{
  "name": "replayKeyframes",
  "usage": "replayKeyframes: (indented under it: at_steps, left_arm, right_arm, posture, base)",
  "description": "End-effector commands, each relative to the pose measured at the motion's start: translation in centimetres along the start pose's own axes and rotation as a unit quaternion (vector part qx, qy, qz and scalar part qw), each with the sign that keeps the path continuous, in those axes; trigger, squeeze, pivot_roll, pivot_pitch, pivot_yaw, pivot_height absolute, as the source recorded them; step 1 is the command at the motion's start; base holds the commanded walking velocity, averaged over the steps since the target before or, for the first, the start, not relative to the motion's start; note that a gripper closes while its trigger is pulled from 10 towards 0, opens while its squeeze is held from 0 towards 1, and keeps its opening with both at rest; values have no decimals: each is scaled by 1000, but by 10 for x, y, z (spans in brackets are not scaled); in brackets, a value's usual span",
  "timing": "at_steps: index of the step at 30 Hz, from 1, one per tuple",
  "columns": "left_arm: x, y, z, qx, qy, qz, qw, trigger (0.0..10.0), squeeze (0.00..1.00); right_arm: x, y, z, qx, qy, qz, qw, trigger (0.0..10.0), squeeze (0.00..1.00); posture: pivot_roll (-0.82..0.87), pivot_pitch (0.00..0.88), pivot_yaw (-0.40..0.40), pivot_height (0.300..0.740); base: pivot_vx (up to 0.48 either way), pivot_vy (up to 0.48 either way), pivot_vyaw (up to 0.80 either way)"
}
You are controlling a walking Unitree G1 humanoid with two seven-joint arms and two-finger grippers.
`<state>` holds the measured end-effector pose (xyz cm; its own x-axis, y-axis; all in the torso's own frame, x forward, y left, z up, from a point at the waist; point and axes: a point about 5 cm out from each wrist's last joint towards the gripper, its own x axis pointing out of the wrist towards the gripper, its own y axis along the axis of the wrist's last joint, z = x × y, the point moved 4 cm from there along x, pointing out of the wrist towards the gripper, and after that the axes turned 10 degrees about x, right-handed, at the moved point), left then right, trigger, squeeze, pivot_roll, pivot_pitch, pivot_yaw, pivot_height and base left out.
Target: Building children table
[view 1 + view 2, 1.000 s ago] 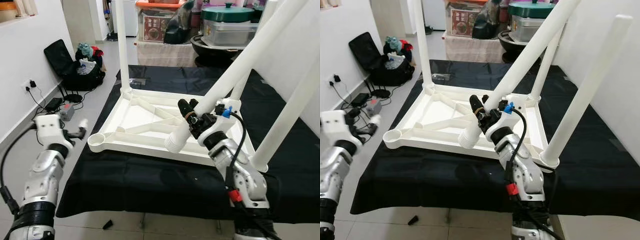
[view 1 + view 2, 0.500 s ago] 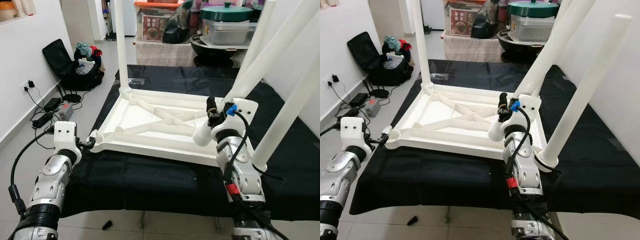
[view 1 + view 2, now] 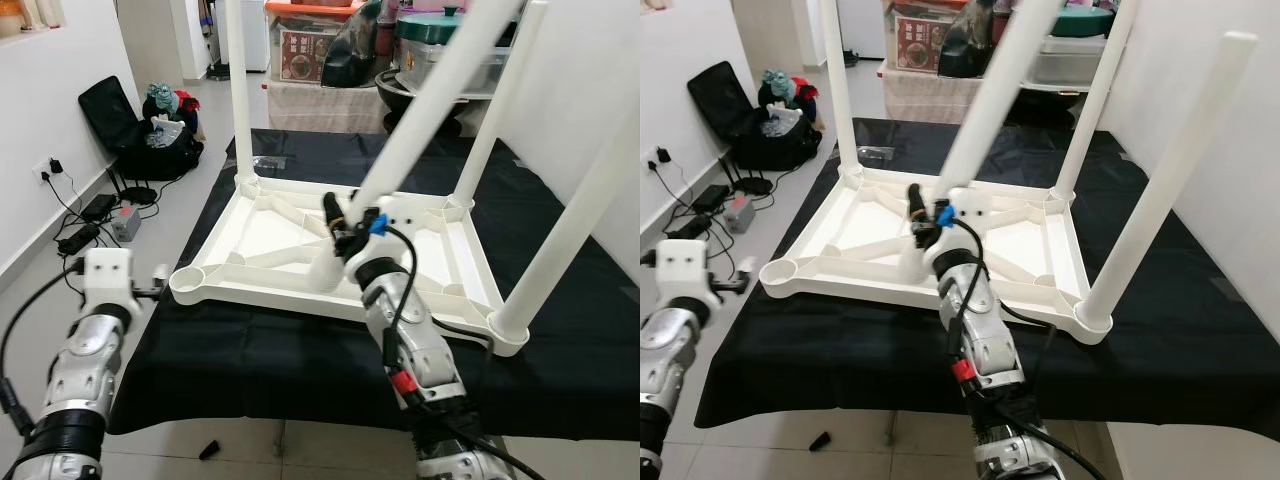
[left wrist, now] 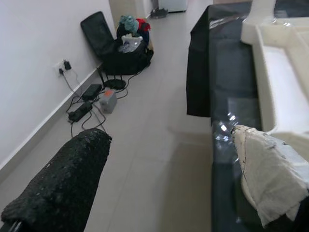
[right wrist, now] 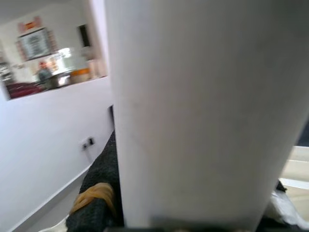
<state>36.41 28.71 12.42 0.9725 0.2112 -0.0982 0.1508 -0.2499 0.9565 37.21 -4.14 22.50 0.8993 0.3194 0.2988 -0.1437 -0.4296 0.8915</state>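
Right gripper [image 3: 338, 225] has its fingers clamped round the loose fourth leg [image 3: 425, 100], gripping close to the leg's lower end; that end hangs just past the fingers, over the inner ribs of the upturned table top [image 3: 300, 240], not yet at a socket. Left gripper [image 3: 160, 290] sits beside the bench [image 3: 250, 360], fingers spread wide and holding nothing, with the empty corner socket [image 3: 190, 282] just beyond the fingertips. Progress, judged: three legs seated, one left. Beyond the right fingers stands the near-right leg [image 3: 575, 215] in its corner; farther off, the back-left leg [image 3: 238, 90] and back-right leg [image 3: 495, 105] stand upright. Remaining: carry the held leg across to the empty socket by the left fingers, seat it, then turn the table over. The table is white plastic, underside up on black cloth, with diagonal stiffening ribs and round corner sockets; the legs are tubes with a ridged end.
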Motion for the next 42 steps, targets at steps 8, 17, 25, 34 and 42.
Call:
replayKeyframes:
  at_steps: [8,17,25,34,42]
  left_arm:
    - [-6,-6,10,0,-12,-3,1000,10000,0]
    - [-9,-9,9,8,-10,-2,1000,10000,0]
    - [-8,-8,11,10,-13,-1,1000,10000,0]
    - [-9,-7,12,10,-14,1,1000,10000,0]
    - [-10,-7,10,11,-11,1,1000,10000,0]
  right_arm:
    - [18,-11,-22,17,28,23,999,0,0]
    - [26,-21,-26,-51,11,46,998,0,0]
    - [24,-40,-37,-78,43,25,996,0,0]
    - [12,-81,-37,-85,55,-42,994,0,0]
    - [14,-79,-37,-100,51,-30,993,0,0]
  posture:
    - [164,0,-129,740]
    - [196,0,-146,740]
    - [197,0,-148,740]
    - [215,0,-164,740]
    - [214,0,-166,740]
  base:
    - [0,0,0]
    - [0,0,0]
    - [0,0,0]
    - [0,0,0]
    - [0,0,0]
